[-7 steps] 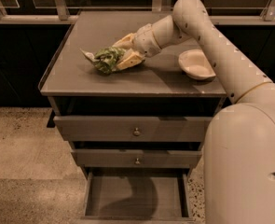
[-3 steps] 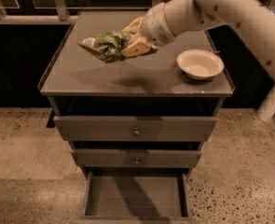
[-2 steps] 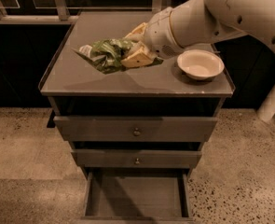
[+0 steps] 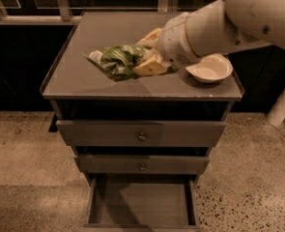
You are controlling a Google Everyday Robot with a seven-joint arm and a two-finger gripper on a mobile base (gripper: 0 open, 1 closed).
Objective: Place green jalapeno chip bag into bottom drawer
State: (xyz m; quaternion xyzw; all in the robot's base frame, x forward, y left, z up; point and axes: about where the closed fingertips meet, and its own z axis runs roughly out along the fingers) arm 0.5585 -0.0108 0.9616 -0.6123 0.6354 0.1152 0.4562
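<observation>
While in gripper (image 4: 149,52) over cabinet (image 4: 84,83) — green jalapeno chip bag (image 4: 115,59), bottom drawer (image 4: 142,204) open

Gripper: your gripper (image 4: 149,52) clamps the green jalapeno chip bag (image 4: 115,59) over the cabinet top (image 4: 79,83).
Obstacle: the bowl (image 4: 209,69) sits just to its right.
Free room: the bottom drawer (image 4: 142,204) stands pulled out, open from above.

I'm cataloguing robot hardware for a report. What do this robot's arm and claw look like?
The arm is made of smooth, rounded cream-white shells, thick and tubular, narrowing to a paler wrist collar. No cables show. The claw, over the cabinet top at the green jalapeno chip bag, has two wedge-shaped tan-yellow fingers.
</observation>
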